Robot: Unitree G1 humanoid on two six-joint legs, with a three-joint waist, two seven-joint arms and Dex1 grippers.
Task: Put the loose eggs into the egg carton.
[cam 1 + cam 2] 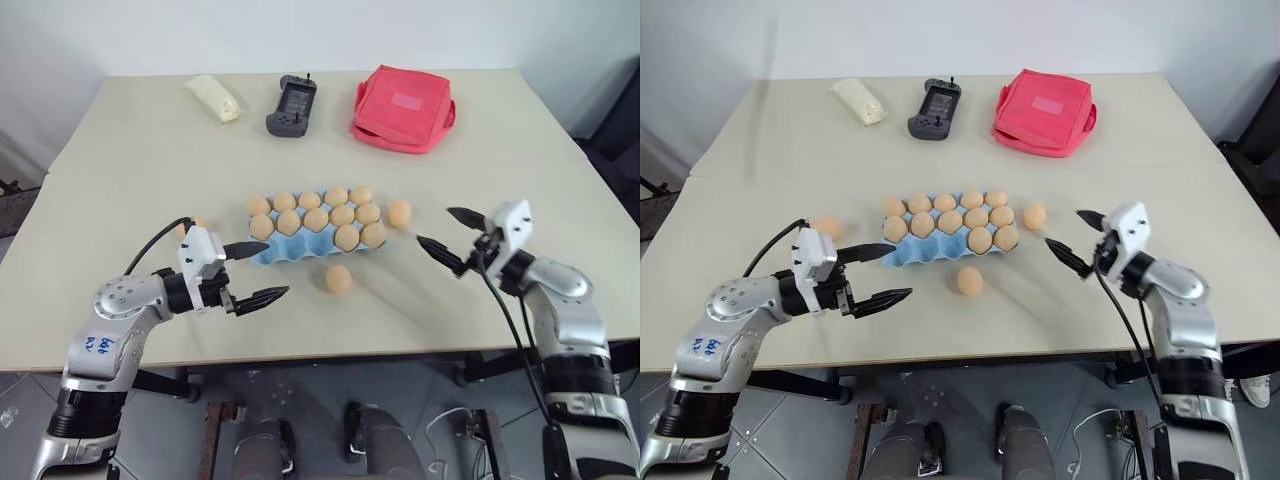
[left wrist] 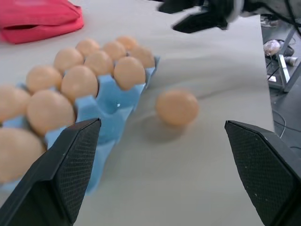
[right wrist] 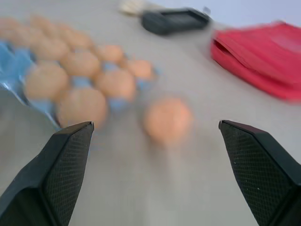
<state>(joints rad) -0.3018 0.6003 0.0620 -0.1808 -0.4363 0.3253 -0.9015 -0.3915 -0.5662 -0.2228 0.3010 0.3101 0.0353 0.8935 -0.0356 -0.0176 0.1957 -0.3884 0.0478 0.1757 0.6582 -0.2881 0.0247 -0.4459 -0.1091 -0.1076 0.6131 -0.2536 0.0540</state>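
The light blue egg carton (image 1: 268, 255) lies mid-table with several tan eggs in its cups. One loose egg (image 1: 339, 279) rests on the table just in front of the carton. Another loose egg (image 1: 399, 213) lies off the carton's right end, and a third (image 1: 185, 228) peeks out behind my left wrist. My left gripper (image 1: 276, 268) is open, level with the carton's front left corner and pointing toward the front egg (image 2: 177, 107). To the right of the right-hand egg (image 3: 167, 120), my right gripper (image 1: 436, 226) is open and holds nothing.
At the back of the table lie a red pouch (image 1: 403, 108), a black handheld device (image 1: 292, 107) and a cream packet (image 1: 214, 98). The table's front edge runs just below both grippers.
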